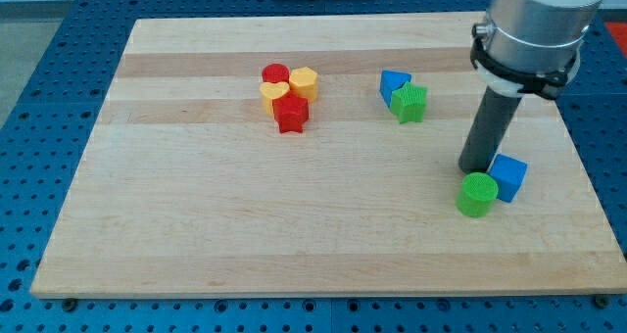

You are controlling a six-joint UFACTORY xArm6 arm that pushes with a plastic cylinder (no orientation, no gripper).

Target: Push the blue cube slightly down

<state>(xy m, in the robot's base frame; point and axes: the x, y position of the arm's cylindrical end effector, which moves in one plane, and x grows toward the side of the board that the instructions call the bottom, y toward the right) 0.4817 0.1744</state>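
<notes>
The blue cube (pixel 508 176) sits on the wooden board (pixel 245 235) at the view's right, touching a green cylinder (pixel 477 194) at its lower left. My tip (pixel 475 168) rests on the board just left of the blue cube's upper left side and right above the green cylinder, close to or touching both. The rod rises from the tip toward the view's top right.
A blue triangular block (pixel 393 83) and a green star-like block (pixel 409 102) touch near the top middle. A cluster of a red cylinder (pixel 275 75), two yellow blocks (pixel 304 81) and a red star (pixel 291 112) lies left of them.
</notes>
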